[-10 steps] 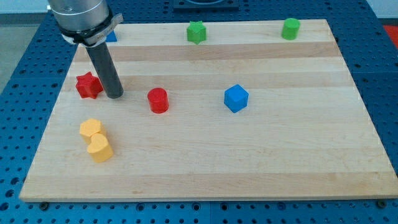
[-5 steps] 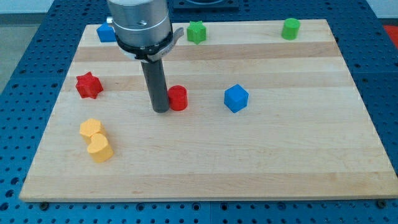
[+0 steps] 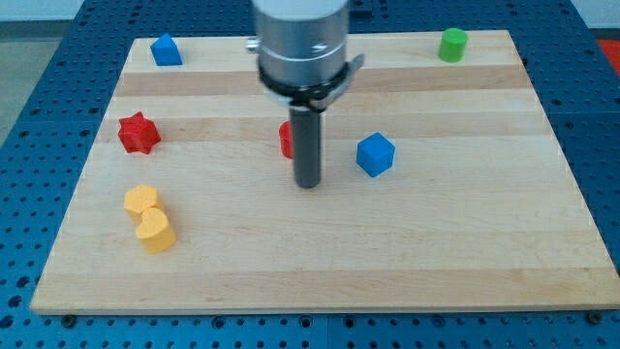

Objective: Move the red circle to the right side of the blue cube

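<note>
No fingers here, so my tip [image 3: 308, 183] should hook behind the half-hidden red circle [image 3: 286, 139] from its left and steer it wide around the blue cube [image 3: 375, 154].

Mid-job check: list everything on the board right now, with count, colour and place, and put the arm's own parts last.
red circle: 1, red, board centre, mostly hidden behind the rod
blue cube: 1, blue, right of the rod
red star: 1, red, the view's left
yellow blocks: 2, yellow, lower left, touching; shapes unclear
blue block: 1, blue, top left
green block: 1, green, top right
wooden board: 1, light wood
my tip: 1, dark rod end, just below and right of the red circle, left of the blue cube
</note>
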You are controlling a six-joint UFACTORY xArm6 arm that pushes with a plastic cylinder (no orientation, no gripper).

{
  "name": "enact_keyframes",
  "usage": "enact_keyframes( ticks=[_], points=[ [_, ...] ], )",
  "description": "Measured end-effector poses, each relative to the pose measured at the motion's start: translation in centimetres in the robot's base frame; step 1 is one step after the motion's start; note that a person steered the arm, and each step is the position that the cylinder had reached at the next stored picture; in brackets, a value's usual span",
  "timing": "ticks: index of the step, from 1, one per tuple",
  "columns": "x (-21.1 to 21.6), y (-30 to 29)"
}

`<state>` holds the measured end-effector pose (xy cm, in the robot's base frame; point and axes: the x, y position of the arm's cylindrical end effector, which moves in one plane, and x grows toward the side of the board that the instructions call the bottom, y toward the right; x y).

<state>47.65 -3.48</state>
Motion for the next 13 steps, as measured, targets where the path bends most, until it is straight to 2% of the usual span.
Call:
enact_keyframes(
  ticks=[1,2,4,5,7,9,10,12,13],
  points=[
    [-1.2,-3.1],
    [-5.5,-4.1],
    [-8.9,11.0],
    [-10.8,12.5],
    [-11.3,9.6],
    [-11.2,19.4],
    [-11.2,21.5],
    [-11.4,17.0],
    [-10.3,17.4]
  ],
)
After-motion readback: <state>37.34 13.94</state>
